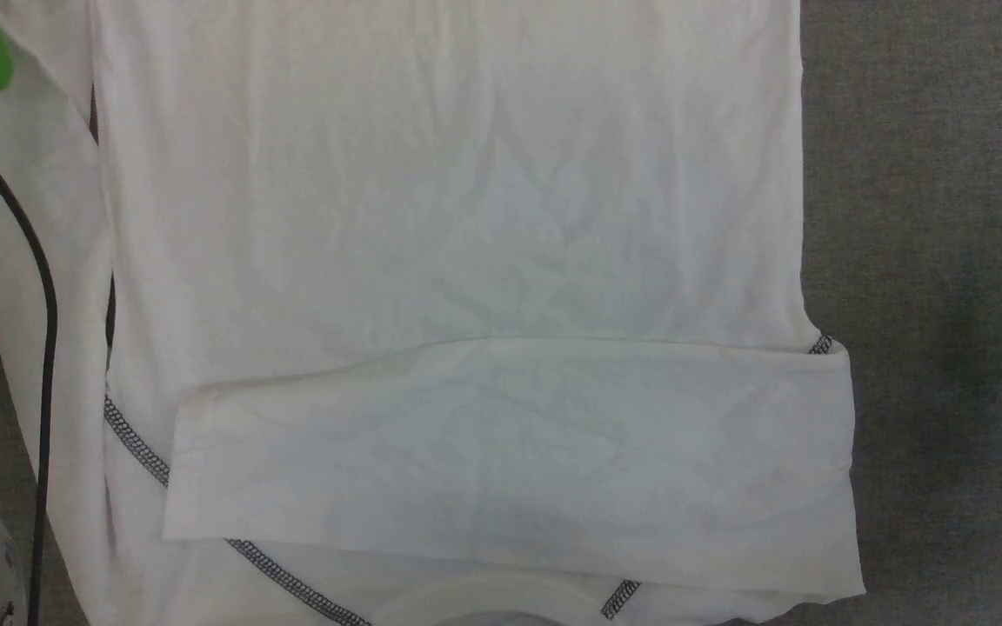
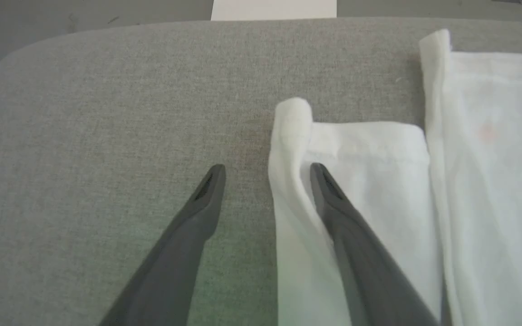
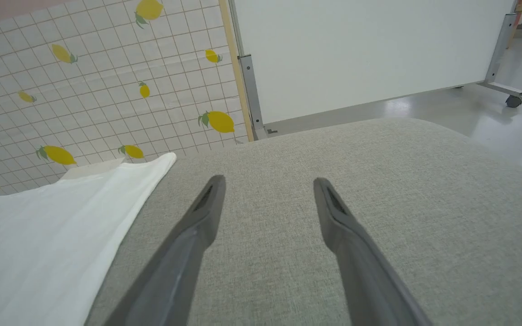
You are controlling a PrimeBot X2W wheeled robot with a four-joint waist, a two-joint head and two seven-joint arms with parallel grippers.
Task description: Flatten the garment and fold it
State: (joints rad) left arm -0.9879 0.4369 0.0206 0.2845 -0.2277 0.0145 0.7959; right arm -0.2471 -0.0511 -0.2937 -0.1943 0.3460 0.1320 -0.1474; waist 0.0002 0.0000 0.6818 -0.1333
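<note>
White and thin, the garment (image 1: 449,217) lies spread on the grey cloth-covered desk (image 1: 927,174), and your head view has its long axis running near to far. The collar (image 1: 484,600) is at the near edge, so the neck points toward you. One sleeve (image 1: 510,452) is folded crosswise over the chest, from right to left, and dark stitched seams (image 1: 136,448) peek out beside it. The other sleeve (image 1: 31,304) runs along the body's left side.

Your left wrist view adds what the head view cuts off. The left tool (image 2: 268,168) stands wide open with nothing held. One finger (image 2: 206,199) is over bare desk and the other over the sleeve, with the raised edge of the cuff (image 2: 292,117) between them (touching or not, you cannot tell).

Your right wrist view shows the right tool (image 3: 268,181) equally wide open and empty over bare desk. The garment's right edge lies well to its left, with a lemon-print sheet (image 3: 84,90) and a white wheeled panel (image 3: 369,50) beyond.
</note>
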